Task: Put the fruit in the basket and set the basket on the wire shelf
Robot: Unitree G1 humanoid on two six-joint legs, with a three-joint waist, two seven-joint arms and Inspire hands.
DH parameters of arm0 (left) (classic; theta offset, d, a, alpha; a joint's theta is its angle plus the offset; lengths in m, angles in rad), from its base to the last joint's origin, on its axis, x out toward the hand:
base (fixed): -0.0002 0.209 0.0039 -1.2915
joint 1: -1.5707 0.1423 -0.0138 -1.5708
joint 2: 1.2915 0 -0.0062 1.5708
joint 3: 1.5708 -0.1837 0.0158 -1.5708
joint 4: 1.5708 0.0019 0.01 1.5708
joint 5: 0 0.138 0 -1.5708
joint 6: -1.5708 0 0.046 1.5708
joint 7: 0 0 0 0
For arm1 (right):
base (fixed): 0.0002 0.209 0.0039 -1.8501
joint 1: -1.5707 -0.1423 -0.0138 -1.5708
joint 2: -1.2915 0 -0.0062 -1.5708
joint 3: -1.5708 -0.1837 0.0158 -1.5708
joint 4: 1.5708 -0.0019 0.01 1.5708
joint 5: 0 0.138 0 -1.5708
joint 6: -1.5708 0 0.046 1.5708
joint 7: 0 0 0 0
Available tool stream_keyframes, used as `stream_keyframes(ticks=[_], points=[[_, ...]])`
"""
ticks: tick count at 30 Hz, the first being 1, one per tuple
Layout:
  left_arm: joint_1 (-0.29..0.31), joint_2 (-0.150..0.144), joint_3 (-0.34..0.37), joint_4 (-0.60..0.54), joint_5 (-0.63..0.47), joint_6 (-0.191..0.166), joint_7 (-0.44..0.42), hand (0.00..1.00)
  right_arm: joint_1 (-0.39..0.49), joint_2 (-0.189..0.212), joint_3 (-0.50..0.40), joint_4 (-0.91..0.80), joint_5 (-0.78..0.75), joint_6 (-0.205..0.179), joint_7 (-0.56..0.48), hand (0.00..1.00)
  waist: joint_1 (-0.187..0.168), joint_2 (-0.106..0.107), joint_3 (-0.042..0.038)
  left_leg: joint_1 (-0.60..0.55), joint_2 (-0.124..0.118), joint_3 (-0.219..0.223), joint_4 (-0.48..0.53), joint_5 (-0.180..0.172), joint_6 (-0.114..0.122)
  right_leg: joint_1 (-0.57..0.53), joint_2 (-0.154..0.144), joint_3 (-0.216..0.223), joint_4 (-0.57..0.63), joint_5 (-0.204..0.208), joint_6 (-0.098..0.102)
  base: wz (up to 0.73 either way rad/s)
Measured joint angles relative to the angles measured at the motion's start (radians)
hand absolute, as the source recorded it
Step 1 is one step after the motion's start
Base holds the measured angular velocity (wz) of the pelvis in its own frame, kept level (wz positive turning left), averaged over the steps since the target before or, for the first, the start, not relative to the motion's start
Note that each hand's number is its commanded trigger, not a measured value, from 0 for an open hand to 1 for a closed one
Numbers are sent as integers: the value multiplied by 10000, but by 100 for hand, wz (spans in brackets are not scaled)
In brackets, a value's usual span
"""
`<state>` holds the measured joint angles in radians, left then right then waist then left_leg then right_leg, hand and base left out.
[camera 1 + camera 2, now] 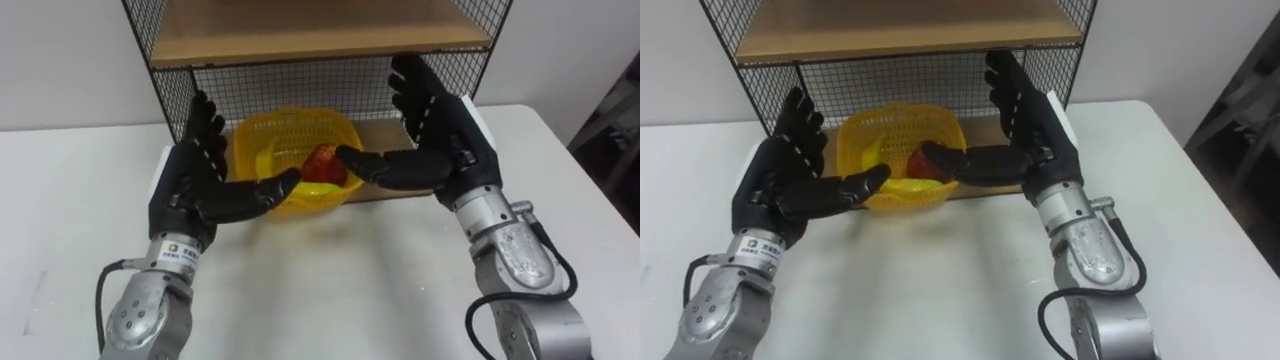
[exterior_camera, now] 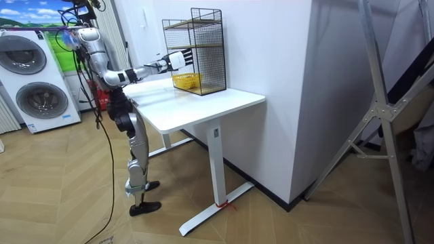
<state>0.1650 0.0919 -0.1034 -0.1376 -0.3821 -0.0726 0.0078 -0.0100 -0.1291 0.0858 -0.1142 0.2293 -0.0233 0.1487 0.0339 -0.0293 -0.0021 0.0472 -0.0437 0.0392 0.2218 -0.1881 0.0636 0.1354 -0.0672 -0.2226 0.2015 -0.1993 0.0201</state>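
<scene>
Flanking yellow basket (image 1: 252,132) with left hand (image 1: 188,188) and right hand (image 1: 447,145): fingers (image 1: 205,125) straight, spread, gripping nothing; thumbs aimed inward, likely guarding placement. Sitting at front edge of wire shelf (image 1: 290,85) lower board, red fruit (image 1: 325,163) inside, by far edge of tabletop (image 1: 330,270).

basket (image 1: 300,118) is coloured yellow, latticed | fruit (image 1: 325,162) is seen red and yellow | wire shelf (image 1: 270,85) is gridded black, boarded in pale brown wood | table (image 1: 330,270) is finished plain white | left hand (image 1: 185,190) and right hand (image 1: 445,150) are clad black
</scene>
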Motion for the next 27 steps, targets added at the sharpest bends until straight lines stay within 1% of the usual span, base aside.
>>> stream_keyframes(ticks=[3,8,9,12,15,16,17,19,22,24,27], points=[[288,0,5,0,-1,-84,0,0,265,-4,40,-196,-15,-147,41,0,2,20,-11,-16,-6,-58,-8,0,0,-15,1,-13,-6,0,1,0],[409,-7,6,0,6,-106,2,0,719,-21,105,-531,-17,-352,2,0,15,80,-23,-55,-19,-132,-17,3,-2,-68,1,-58,-16,1,2,2],[483,-5,10,-1,4,-156,3,0,875,-20,105,-574,12,-511,-30,0,10,98,-24,-33,-22,-147,-19,2,-2,-21,-1,-82,-35,1,2,4],[676,-9,31,-10,-10,-196,3,0,1113,-18,89,-577,17,-570,-244,0,-12,130,-31,-5,-40,-199,-36,2,-2,125,5,-165,-174,12,16,7],[752,-9,74,-68,-11,-202,2,0,1385,-13,68,-577,-100,-704,-480,0,-26,173,0,12,-43,-226,-31,1,-4,171,8,-228,-177,12,16,7],[796,-9,110,-141,-12,-202,2,0,1463,-13,54,-582,-120,-747,-502,0,-22,181,-4,-1,-43,-241,-22,0,-5,168,11,-230,-176,12,16,4],[926,-16,232,-408,-15,-204,3,0,1613,-8,6,-622,-147,-780,-536,0,-23,200,1,-18,-43,-281,-12,-1,-6,164,15,-233,-175,12,16,0],[1138,-32,401,-809,-11,-281,4,0,1894,6,-176,-742,-182,-819,-646,0,2,234,8,-29,-45,-283,-12,-1,-6,151,15,-227,-172,12,16,0],[1571,-49,697,-1202,2,-568,35,0,2285,38,-624,-1141,-214,-940,-894,0,-6,282,-21,-35,-40,-269,-28,5,-14,107,17,-198,-162,12,16,-4],[1938,-111,864,-1365,6,-734,79,0,2714,45,-960,-1378,-216,-1291,-1165,0,-6,292,-31,-24,-38,-267,-30,6,-15,107,21,-181,-162,12,16,0],[2098,-104,1044,-1393,32,-972,131,0,3059,69,-1201,-1411,-326,-1490,-1555,0,-13,289,-29,-14,-37,-274,-30,14,-28,114,34,-160,-162,15,11,-1]])
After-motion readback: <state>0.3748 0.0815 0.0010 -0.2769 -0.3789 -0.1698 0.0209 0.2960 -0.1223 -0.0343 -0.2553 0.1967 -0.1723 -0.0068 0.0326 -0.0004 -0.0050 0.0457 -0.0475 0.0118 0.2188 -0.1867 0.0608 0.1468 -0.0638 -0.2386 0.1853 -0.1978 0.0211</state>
